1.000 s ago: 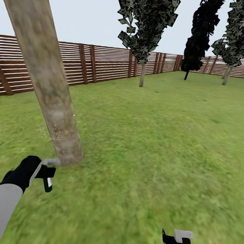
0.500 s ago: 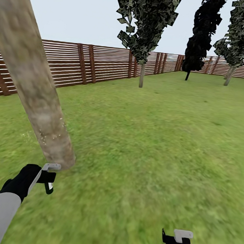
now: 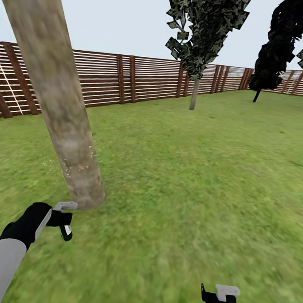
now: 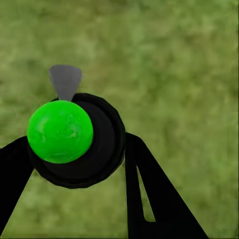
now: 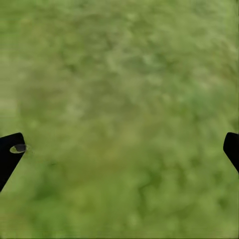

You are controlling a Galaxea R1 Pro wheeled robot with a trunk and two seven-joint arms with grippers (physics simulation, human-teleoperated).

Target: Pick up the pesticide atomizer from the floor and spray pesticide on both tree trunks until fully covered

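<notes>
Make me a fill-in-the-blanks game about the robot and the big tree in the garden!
1. The left end effector is shut on an atomizer with a bright ______ cap.
2. Whitish specks dot the thick tree trunk near its ______.
3. The right end effector is open above the ______.
4. Behind the lawn stands a slatted wooden ______.

Missing words: green; base; grass; fence

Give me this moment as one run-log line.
left gripper: shut on sprayer | right gripper: open, over lawn | whitish specks low on thick trunk | spraying underway
</notes>
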